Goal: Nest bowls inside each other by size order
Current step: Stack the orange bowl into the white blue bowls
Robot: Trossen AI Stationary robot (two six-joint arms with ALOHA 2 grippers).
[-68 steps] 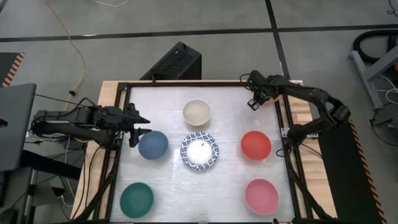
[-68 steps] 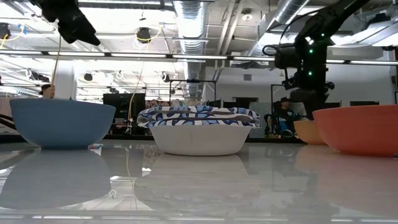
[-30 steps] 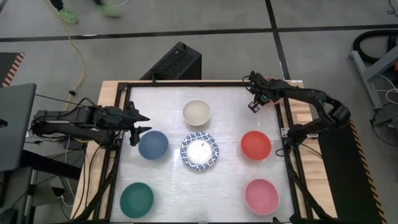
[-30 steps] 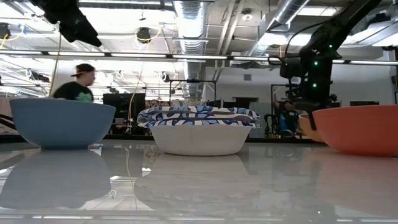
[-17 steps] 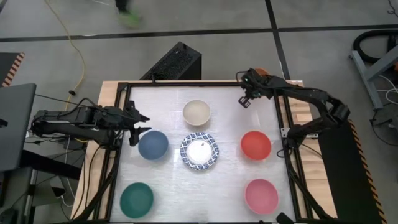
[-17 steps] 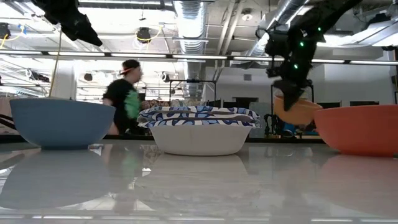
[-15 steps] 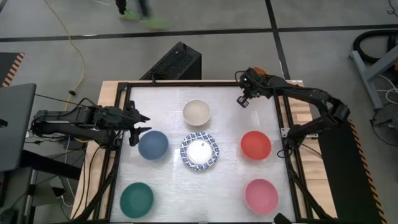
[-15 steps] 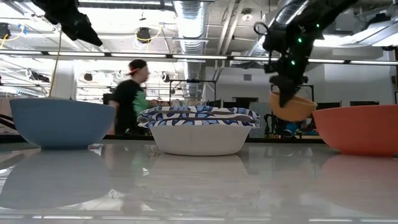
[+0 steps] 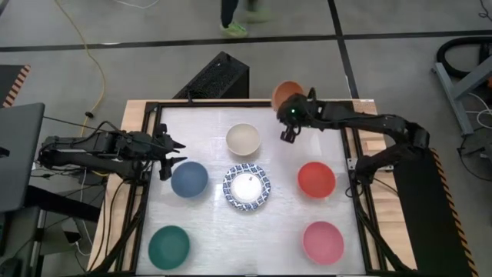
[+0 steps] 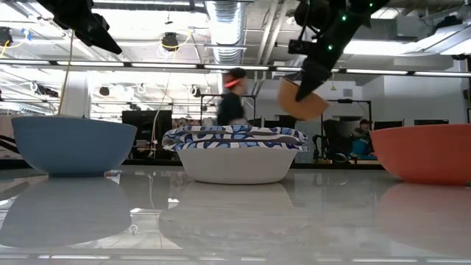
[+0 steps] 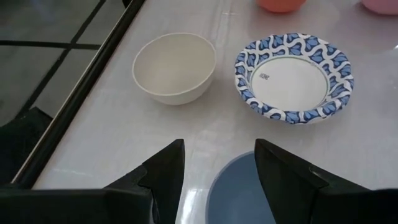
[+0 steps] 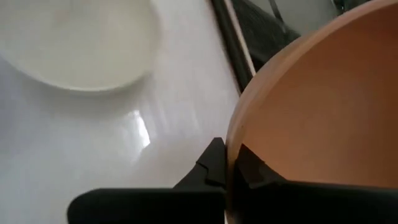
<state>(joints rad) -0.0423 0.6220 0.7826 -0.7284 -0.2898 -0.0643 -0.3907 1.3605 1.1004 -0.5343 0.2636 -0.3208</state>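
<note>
My right jaws, clamped on the orange bowl's [image 9: 286, 94] rim, have lifted it off the desk and are carrying it across, not yet over any bowl to nest.

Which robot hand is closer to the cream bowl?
The right gripper, holding the orange bowl in the air just beside the cream bowl. The left gripper sits farther off, over by the slate-blue bowl.
</note>
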